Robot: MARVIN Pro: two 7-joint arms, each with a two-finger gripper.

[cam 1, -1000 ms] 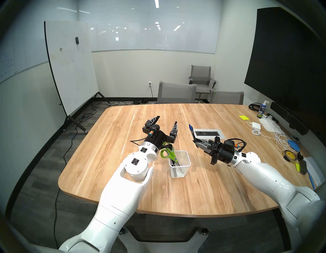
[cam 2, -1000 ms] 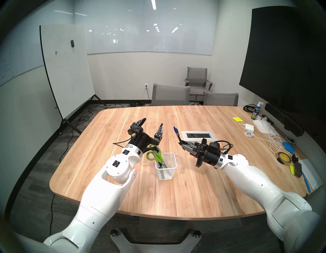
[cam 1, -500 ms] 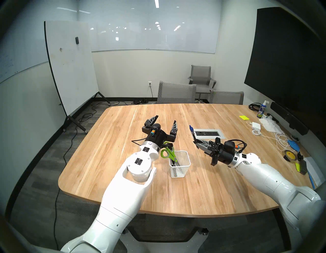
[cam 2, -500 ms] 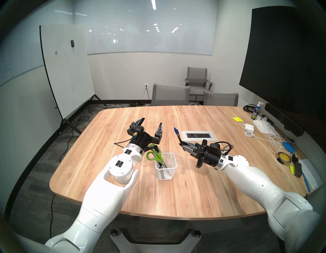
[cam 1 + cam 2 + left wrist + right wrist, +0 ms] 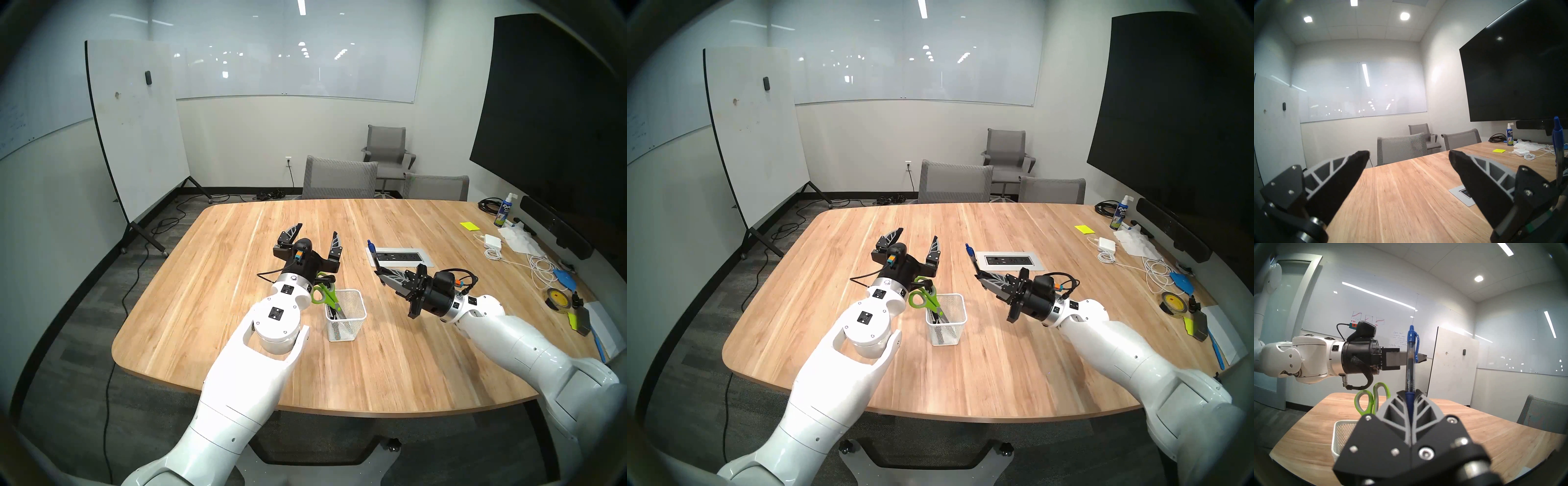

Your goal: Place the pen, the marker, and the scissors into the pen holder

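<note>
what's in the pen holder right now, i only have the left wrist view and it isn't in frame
observer: the scissors stand in the pen holder, blades down, green handles above its rim.
operator: and the blue pen at my right edge, is anything holding it
observer: yes, the right gripper is shut on its lower part and the pen points up, off to the right of the pen holder and not over it.
</note>
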